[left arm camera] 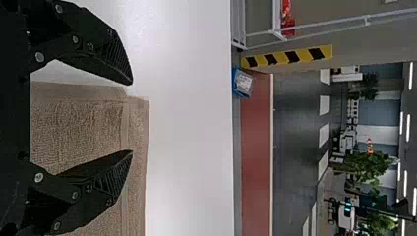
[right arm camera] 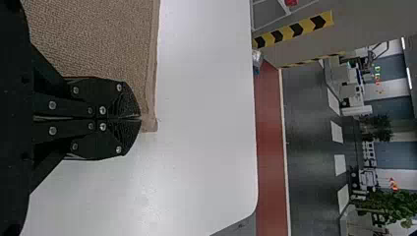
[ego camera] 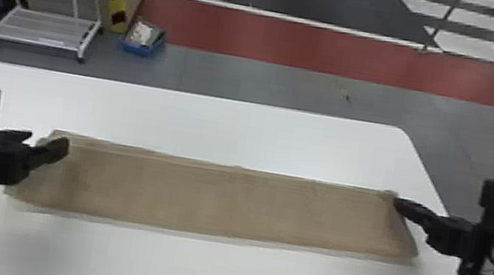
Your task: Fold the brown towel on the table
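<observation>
Brown towel [ego camera: 221, 201] flat on worktop [ego camera: 237, 133]. Left claw [left arm camera: 131, 117] wide, empty, at its left end [ego camera: 68, 182]; right claw [right arm camera: 140, 118] closed at far right corner [right arm camera: 150, 126], pinch unclear. We judge it light, limp: take both far corners.

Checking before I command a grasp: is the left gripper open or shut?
Open: the left gripper has its fingertips well apart, with brown towel showing between them.
</observation>
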Action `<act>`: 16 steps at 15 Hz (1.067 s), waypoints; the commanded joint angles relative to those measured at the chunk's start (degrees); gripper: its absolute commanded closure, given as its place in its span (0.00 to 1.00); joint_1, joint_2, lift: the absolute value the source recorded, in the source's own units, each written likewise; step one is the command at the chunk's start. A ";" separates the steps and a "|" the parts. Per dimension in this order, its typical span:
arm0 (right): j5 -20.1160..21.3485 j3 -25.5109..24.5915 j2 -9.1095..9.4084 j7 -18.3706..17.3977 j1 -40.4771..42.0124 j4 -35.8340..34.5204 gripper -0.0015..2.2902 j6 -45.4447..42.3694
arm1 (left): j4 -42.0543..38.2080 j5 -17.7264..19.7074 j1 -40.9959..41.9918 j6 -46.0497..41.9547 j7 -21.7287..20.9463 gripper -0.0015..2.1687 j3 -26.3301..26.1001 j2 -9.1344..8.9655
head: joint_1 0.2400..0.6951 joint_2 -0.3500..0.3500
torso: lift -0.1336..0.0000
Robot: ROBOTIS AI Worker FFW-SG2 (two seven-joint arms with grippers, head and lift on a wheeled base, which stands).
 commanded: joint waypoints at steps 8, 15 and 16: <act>-0.01 -0.15 -0.07 0.21 0.18 -0.88 0.57 0.44 | 2.23 -1.43 -1.42 1.68 -0.02 0.30 -0.27 0.21 | 1.00 0.32 | 0.12; -0.45 -0.42 -0.07 0.73 0.44 -1.14 0.57 0.26 | 2.32 -1.69 -1.42 4.32 0.07 0.44 -0.27 0.21 | 1.00 0.32 | 0.12; -0.45 -0.51 -0.07 0.73 0.44 -1.14 0.57 0.26 | 2.23 -1.69 -1.42 4.85 0.07 0.54 -0.27 0.12 | 1.00 0.32 | 0.12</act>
